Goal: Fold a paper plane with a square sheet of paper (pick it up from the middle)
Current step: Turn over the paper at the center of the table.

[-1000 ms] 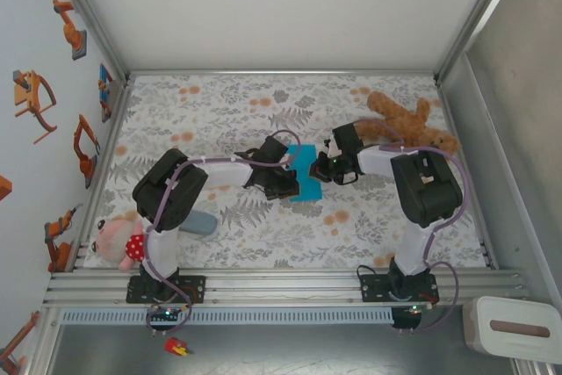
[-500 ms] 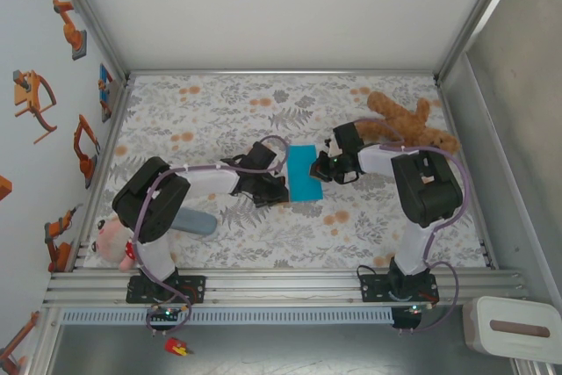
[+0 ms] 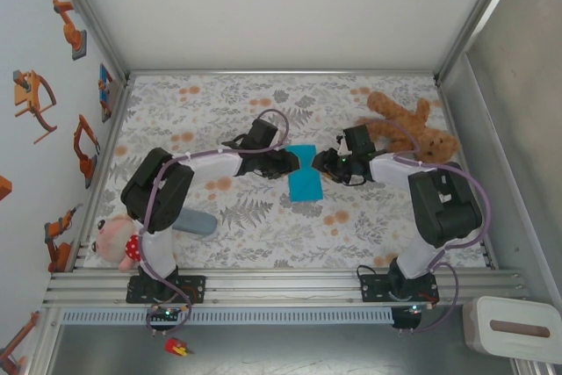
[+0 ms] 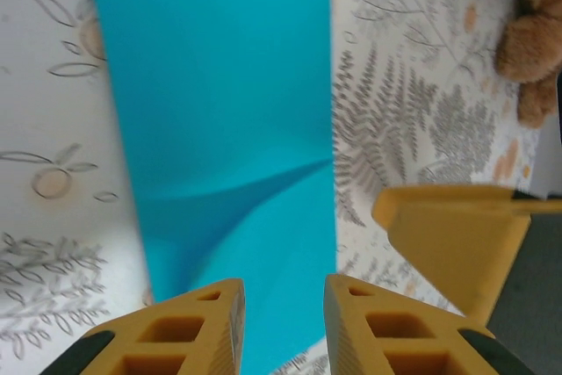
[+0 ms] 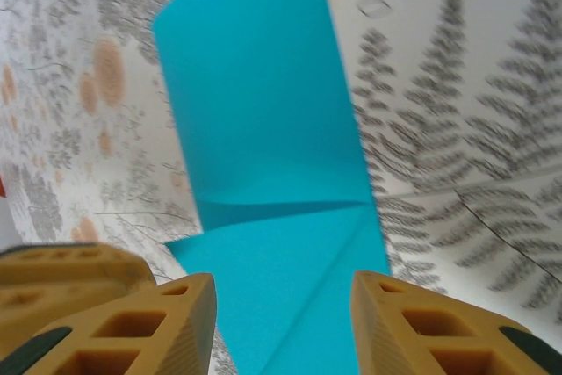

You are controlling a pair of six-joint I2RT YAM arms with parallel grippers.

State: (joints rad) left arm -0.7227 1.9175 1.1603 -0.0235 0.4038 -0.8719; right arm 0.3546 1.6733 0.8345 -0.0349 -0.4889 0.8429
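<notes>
On the table, left of the teddy, the paper lies flat as a narrow creased strip. 1 fold is judged done; nose and wing folds are left. The left gripper is seen open on the strip's side away from the teddy. The right gripper is seen open on its teddy side.

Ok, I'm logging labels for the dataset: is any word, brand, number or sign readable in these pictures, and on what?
None can be read.
The turquoise paper is plain, the tablecloth bears only leaf and fruit prints, and the wall stickers are pictures without lettering.
</notes>
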